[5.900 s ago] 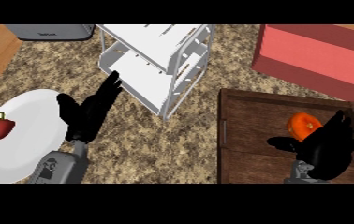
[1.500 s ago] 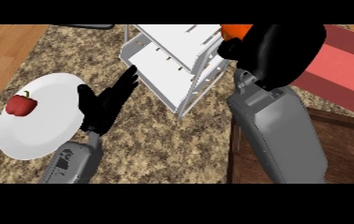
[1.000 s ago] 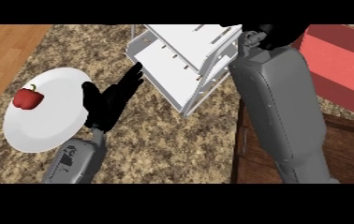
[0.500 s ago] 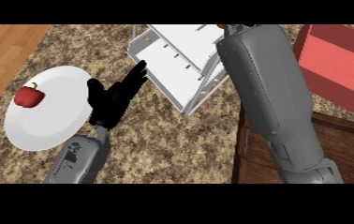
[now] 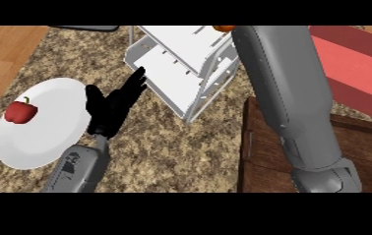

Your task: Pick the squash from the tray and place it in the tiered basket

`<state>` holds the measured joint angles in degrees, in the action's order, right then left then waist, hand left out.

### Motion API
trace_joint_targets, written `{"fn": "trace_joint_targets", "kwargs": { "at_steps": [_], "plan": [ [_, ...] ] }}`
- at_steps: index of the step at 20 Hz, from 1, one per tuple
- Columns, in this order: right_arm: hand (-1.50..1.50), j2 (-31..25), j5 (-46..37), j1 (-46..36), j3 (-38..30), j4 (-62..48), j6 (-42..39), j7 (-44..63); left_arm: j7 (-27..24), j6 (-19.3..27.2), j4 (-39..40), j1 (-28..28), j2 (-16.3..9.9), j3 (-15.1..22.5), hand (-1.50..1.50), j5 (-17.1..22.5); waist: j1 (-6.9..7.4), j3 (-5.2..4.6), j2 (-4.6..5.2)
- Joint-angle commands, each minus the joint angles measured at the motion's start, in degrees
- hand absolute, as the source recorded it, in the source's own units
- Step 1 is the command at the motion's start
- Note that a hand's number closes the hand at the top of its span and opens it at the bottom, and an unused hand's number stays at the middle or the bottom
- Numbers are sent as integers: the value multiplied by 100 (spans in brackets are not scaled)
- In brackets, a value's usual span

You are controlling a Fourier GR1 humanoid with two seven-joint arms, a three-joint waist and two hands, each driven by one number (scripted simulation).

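Observation:
Only a small orange piece of the squash (image 5: 224, 28) shows at the view's top edge, above the far side of the white tiered basket (image 5: 174, 67). My right forearm (image 5: 283, 96) rises from the lower right, over the brown wooden tray (image 5: 265, 155), to that spot. The right hand itself is cut off by the top edge. My left hand (image 5: 110, 107) is open with straight fingers pointing up and right. It rests just left of the basket's lower tier and holds nothing.
A white plate (image 5: 44, 131) with a red bell pepper (image 5: 21, 111) lies at the left. A red box (image 5: 345, 67) stands at the right behind the tray. Speckled counter runs between plate, basket and tray; a wooden surface shows at far left.
The right arm lifted the squash off the tray and stretched up over the basket's top; the hand has slid out past the top edge. The left hand stayed put.

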<state>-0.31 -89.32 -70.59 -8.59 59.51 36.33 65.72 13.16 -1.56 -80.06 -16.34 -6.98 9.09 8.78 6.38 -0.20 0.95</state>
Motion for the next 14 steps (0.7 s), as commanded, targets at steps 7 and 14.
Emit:
{"fn": "trace_joint_targets", "kwargs": {
  "at_steps": [7, 14],
  "plan": [
    [-150, 30, 144, 622, 938, 1096, -189, 1944, -47, 47, 140, 281, -109, -219, 0, 50, -395, 11, -250],
    [-150, 31, 758, 1259, 1762, 2345, -1046, 1958, -112, 137, 89, 425, -124, -349, 0, 80, -597, 7, -377]
  ]
}}
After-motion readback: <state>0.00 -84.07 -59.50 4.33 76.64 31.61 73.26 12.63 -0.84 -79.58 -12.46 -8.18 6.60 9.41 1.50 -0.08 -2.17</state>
